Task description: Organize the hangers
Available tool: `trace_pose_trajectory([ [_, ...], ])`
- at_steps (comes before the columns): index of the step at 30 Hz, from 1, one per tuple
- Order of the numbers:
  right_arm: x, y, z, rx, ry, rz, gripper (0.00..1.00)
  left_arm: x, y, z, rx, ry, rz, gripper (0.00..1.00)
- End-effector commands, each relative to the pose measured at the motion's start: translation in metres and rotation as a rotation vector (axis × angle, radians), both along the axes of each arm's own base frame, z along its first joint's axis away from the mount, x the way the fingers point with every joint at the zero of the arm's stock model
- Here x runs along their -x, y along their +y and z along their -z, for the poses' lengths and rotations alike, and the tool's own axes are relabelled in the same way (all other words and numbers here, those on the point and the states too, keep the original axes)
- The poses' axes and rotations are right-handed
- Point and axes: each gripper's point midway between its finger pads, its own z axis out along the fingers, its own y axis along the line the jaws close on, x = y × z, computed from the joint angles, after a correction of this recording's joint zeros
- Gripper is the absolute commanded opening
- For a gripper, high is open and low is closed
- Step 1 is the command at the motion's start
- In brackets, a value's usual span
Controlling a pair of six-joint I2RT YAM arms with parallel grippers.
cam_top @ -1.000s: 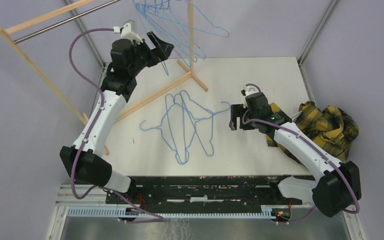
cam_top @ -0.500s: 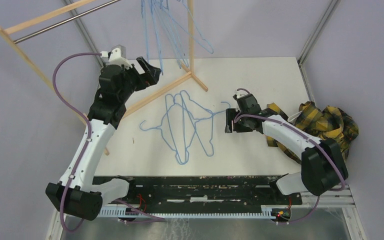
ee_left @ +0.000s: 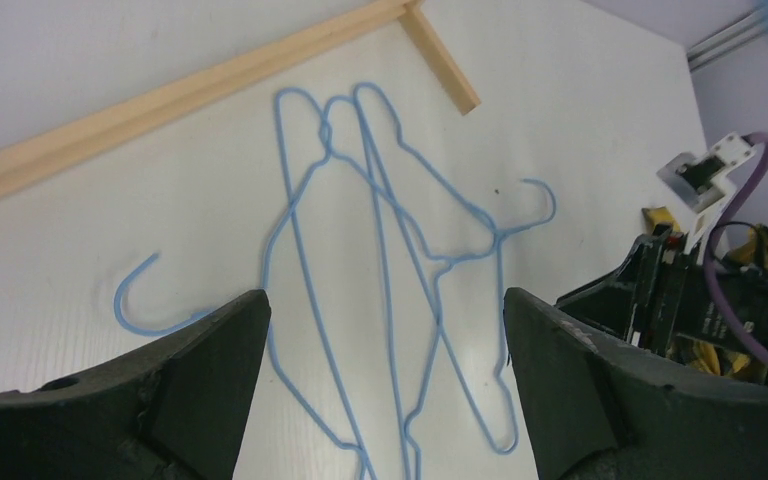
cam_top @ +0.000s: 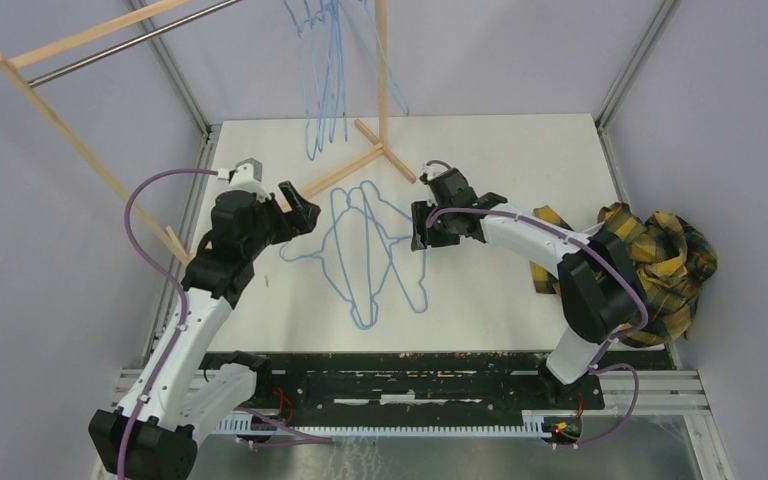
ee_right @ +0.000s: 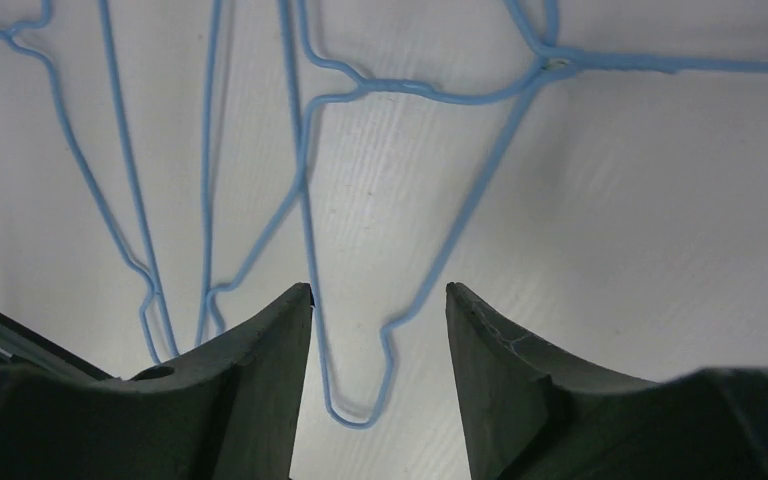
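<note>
Hangers on the table: a pile of blue hangers (cam_top: 370, 255) lies flat in the middle of the table (cam_top: 520, 150), all crossed over each other.
Hangers hung up: more of them (cam_top: 325, 90) hang from the wooden rack (cam_top: 340, 175) at the back.
Right gripper (ee_right: 378, 300): low over the right side of the pile, fingers apart. One hanger corner (ee_right: 360, 415) lies below them, not pinched yet.
Left gripper (cam_top: 300, 208): above the left side of the pile, fingers wide apart, holding nothing.
What could go wrong: the wires are tangled, so lifting one may drag the others along. The wire is thin and flat on the table, so it may slip out of the pinch.
</note>
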Motion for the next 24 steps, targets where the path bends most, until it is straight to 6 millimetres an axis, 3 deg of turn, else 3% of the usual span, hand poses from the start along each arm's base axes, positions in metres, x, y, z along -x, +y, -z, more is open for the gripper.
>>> trace_pose_trajectory([
  [1,-0.004,0.044,-0.008,-0.043,-0.022,-0.055,0.60,0.007,-0.001,0.017,0.018,0.013,0.005,0.91],
  [7,0.007,0.084,0.002,-0.011,-0.015,-0.130,0.60,0.010,0.001,0.032,0.026,0.038,-0.011,0.90],
  [24,-0.043,0.083,0.043,0.115,-0.063,0.024,0.53,0.016,-0.006,0.036,0.042,0.040,0.032,0.88],
])
